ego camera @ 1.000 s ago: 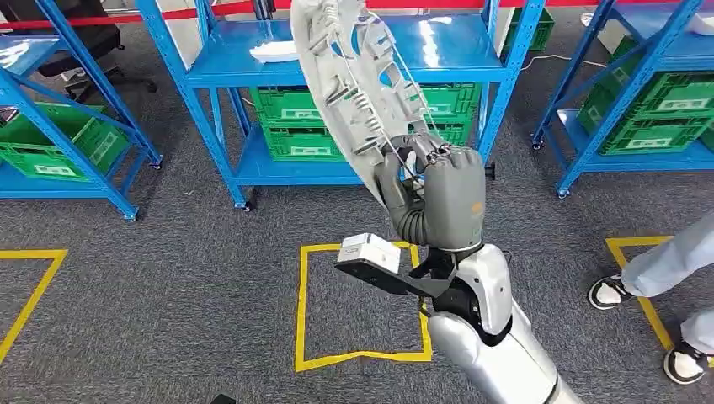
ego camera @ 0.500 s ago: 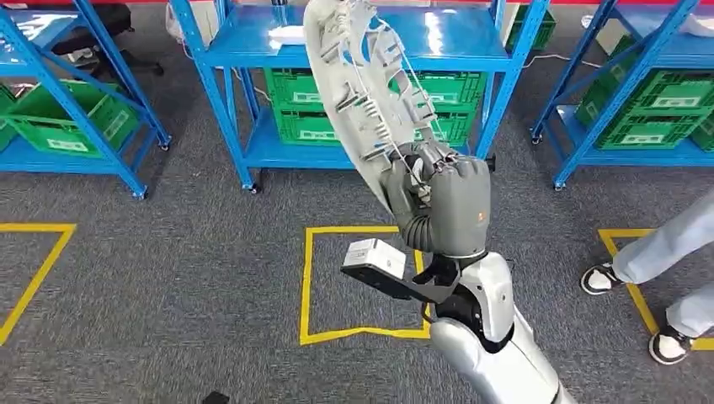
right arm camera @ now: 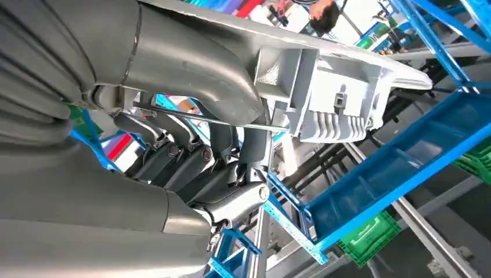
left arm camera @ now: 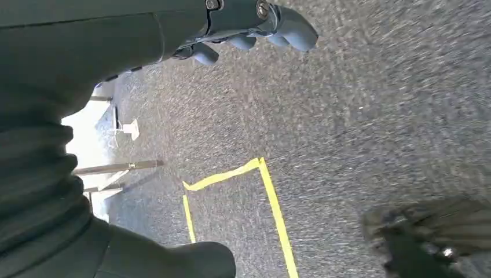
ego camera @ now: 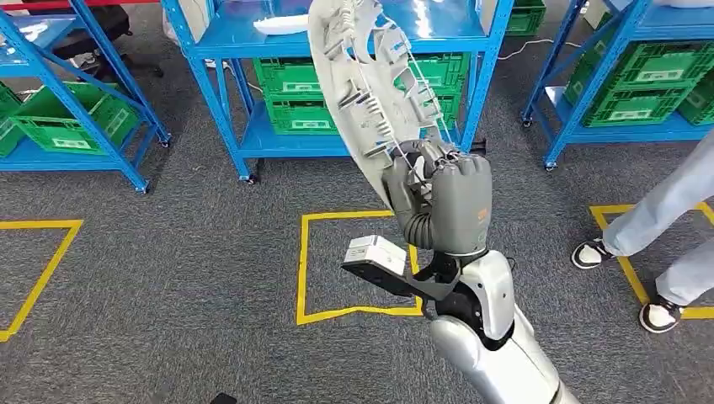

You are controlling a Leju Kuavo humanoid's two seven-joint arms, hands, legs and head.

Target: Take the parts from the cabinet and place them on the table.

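Above the yellow floor square [ego camera: 358, 265], your right hand [ego camera: 446, 202] is gripping the grey part [ego camera: 362, 93]; left hand [left arm camera: 255, 29] is hanging, fingers loosely apart, holding nothing.

The middle rack [ego camera: 337, 80] is standing straight ahead, beyond the taped square [ego camera: 358, 265] on the floor [ego camera: 168, 252]. A part [ego camera: 282, 24] is lying on the rack's upper shelf, and crates [ego camera: 295, 97] are sitting on its lower shelf. Another rack [ego camera: 67, 101] is standing to its left and a third [ego camera: 623, 84] to its right, each holding crates. The right hand [ego camera: 442, 202] is staying in front of the middle rack, over the square's right side, holding a panel [ego camera: 370, 93] that is reaching up across the rack's shelves. A person's legs [ego camera: 665, 244] are standing right of the square, nearer than the right rack. The left hand [left arm camera: 249, 29] is hanging above the floor.
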